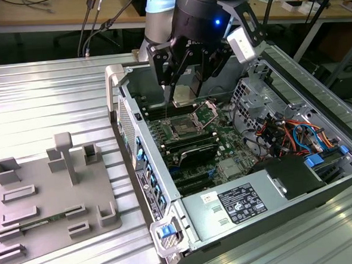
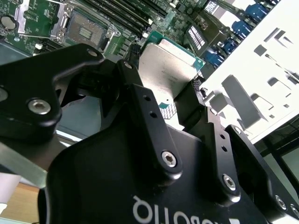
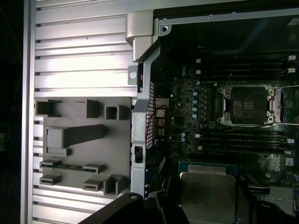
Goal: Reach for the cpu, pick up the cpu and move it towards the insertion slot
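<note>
Gripper (image 1: 184, 91) fingers (image 2: 140, 100) clenched on opposite edges of the cpu (image 2: 170, 70), chip held flat, silvery top up; cpu raised inside open computer case (image 1: 170, 225), above the motherboard (image 1: 225, 153), near the insertion slot (image 1: 183, 129), not touching it; grey tray (image 1: 48, 196) sits outside the case

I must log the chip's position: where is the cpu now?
The cpu hangs in the gripper above the motherboard, just behind the insertion slot in the exterior view.
</note>
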`<state>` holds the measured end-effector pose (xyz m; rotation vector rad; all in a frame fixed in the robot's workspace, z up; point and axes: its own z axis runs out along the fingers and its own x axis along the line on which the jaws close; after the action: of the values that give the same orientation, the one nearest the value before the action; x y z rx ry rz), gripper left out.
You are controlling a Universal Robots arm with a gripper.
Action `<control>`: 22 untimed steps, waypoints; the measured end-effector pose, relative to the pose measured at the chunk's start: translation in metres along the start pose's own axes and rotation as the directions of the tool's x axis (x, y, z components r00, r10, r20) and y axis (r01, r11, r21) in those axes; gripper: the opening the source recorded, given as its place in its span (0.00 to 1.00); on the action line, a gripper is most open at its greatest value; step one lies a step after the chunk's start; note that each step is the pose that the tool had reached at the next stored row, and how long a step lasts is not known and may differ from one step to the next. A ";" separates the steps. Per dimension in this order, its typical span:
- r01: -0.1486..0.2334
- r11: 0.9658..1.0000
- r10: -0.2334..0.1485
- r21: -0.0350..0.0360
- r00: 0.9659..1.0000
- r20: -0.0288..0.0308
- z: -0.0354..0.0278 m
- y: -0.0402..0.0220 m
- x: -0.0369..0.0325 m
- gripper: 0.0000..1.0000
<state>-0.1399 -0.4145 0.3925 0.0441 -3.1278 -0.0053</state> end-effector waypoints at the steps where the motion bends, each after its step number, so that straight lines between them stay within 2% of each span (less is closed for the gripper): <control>1: 0.000 1.000 0.000 0.000 1.000 0.000 0.0001 0.0009 -0.0002 0.55; 6: 0.000 1.000 0.000 0.000 1.000 0.000 0.0010 0.0056 -0.0039 0.55; 9: 0.000 1.000 0.000 0.000 1.000 0.000 0.0018 0.0091 -0.0109 0.55; 12: 0.000 1.000 0.000 0.000 1.000 0.000 0.0021 0.0099 -0.0157 0.55; 22: 0.000 1.000 0.000 0.000 1.000 0.000 0.0028 0.0103 -0.0235 0.55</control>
<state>-0.1168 -0.4035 0.3893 0.0435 -3.1278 -0.0053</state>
